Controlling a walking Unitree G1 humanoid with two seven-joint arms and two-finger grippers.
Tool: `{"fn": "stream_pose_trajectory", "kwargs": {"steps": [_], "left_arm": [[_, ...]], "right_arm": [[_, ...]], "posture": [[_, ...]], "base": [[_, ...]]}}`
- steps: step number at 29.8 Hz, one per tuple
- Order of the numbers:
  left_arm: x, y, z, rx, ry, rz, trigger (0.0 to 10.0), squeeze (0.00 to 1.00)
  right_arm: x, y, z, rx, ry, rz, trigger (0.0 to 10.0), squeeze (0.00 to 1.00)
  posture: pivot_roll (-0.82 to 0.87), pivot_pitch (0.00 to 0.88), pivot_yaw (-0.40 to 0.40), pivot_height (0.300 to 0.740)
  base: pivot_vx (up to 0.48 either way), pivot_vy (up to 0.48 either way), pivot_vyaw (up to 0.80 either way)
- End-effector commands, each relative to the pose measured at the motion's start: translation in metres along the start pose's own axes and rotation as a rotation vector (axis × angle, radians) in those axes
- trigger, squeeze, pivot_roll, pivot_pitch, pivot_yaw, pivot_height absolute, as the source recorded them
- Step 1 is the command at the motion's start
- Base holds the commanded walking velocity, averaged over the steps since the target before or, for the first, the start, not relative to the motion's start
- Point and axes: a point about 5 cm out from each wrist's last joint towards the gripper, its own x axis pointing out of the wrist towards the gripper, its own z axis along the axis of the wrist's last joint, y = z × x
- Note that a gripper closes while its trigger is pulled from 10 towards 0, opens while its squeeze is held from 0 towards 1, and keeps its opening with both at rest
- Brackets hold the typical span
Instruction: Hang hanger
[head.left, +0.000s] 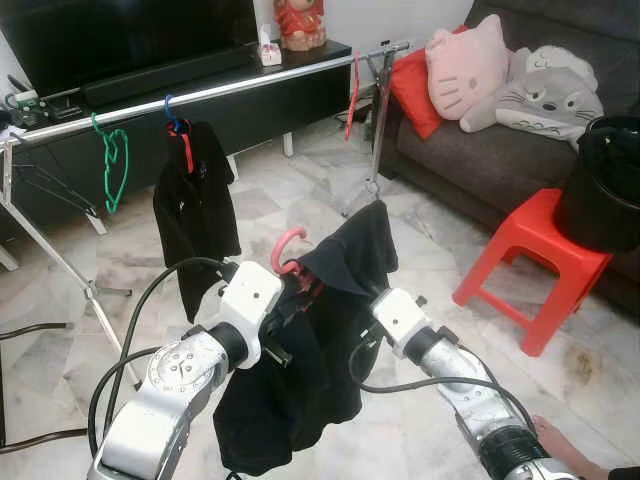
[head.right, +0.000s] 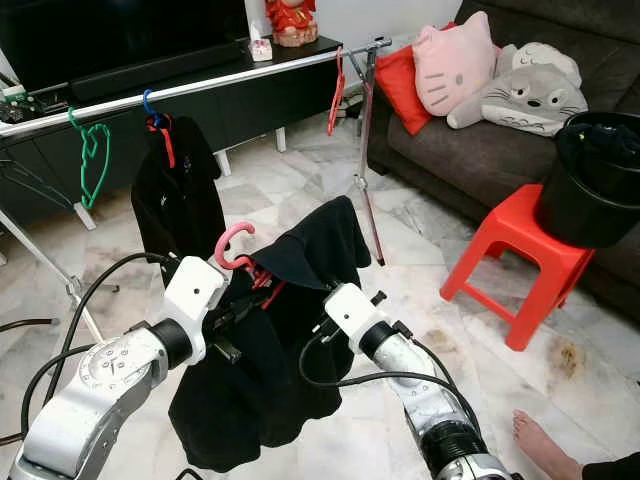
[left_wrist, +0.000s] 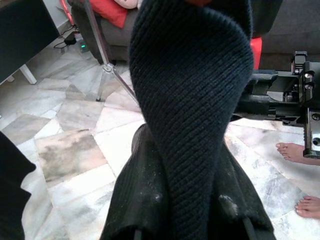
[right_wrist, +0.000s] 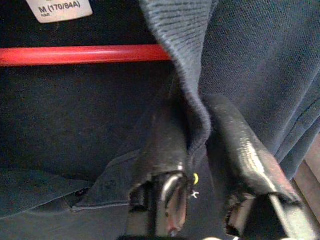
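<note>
A black shirt hangs on a pink-red hanger whose hook sticks up between my arms. My left gripper is shut on the shirt's ribbed collar just below the hook. My right gripper is shut on a fold of the collar, with the hanger's red bar just beyond it. The shirt is held up in the air in front of the silver clothes rail, clearly short of it.
On the rail hang a green hanger, a black shirt on a blue-hooked hanger and a red hanger. A red stool, a black bucket and a sofa stand right. A person's foot rests near my right arm.
</note>
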Motion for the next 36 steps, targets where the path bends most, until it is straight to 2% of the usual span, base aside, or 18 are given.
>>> {"fn": "stream_pose_trajectory", "kwargs": {"steps": [1,18,20,26,30,36], "left_arm": [[-0.003,0.005,0.014,0.029,-0.054,0.015,10.0,0.0],[-0.005,0.005,0.014,0.032,-0.051,0.013,10.0,0.0],[-0.021,0.016,-0.002,0.094,0.048,0.022,10.0,0.0],[-0.043,0.028,-0.029,0.225,0.237,0.002,10.0,0.0],[-0.047,0.031,-0.033,0.24,0.268,-0.007,10.0,0.0],[-0.063,0.029,-0.039,0.283,0.331,-0.159,10.0,0.0]], "right_arm": [[0.005,-0.001,0.003,-0.007,-0.001,0.005,0.0,0.0],[0.006,-0.003,0.004,-0.013,0.003,-0.004,0.0,0.0],[0.007,-0.007,0.003,-0.032,0.02,-0.01,0.0,0.0],[0.007,-0.008,0.001,-0.049,0.043,0.01,0.0,0.0],[0.008,-0.01,0.0,-0.056,0.053,0.017,0.0,0.0],[0.008,-0.012,-0.004,-0.086,0.094,0.068,0.0,0.0]], "posture": [[-0.09,0.0,0.027,0.74],[-0.09,0.0,0.027,0.74],[-0.09,0.0,0.027,0.74],[-0.08,0.0,0.025,0.74],[-0.08,0.0,0.024,0.74],[-0.08,0.0,0.022,0.74]], "base": [[0.0,0.0,0.0],[0.0,0.0,0.0],[0.0,0.0,0.0],[0.0,0.0,0.0],[0.0,0.0,0.0],[0.0,0.0,0.0]]}}
